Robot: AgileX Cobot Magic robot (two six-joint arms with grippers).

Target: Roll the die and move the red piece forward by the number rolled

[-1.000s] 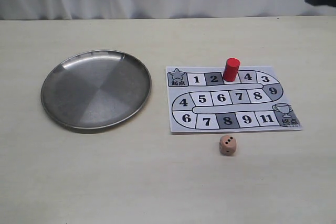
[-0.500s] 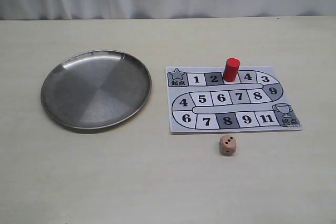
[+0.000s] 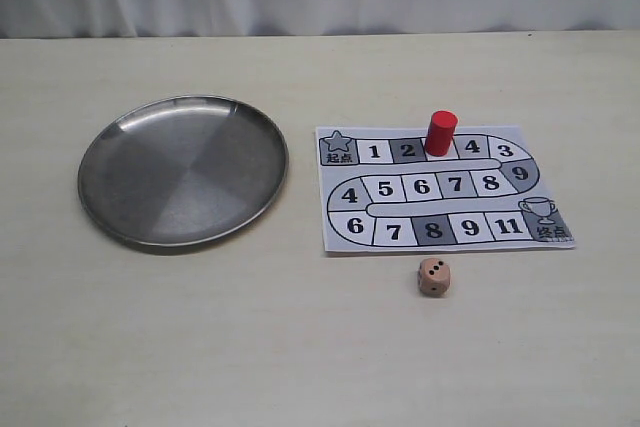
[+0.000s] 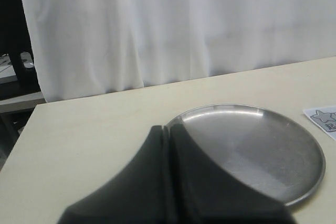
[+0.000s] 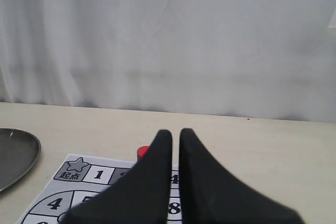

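The red piece (image 3: 440, 132) stands upright on the paper board (image 3: 335, 232), on the square between 2 and 4. In the right wrist view its top (image 5: 142, 152) peeks out beside a finger. The die (image 3: 434, 277) rests on the table just in front of the board, three pips showing on top. Neither gripper appears in the exterior view. My left gripper (image 4: 167, 129) is shut and empty, held back from the steel plate. My right gripper (image 5: 176, 132) is shut with only a thin slit between its fingers, holding nothing, held back in front of the board (image 5: 79, 174).
A round steel plate (image 3: 183, 170) lies left of the board and is empty; it also shows as the plate (image 4: 252, 150) in the left wrist view. A white curtain hangs behind the table's far edge.
A dark part of the right arm that showed at the top right corner of the exterior view one second ago has gone out of view. The die and red piece have not moved.
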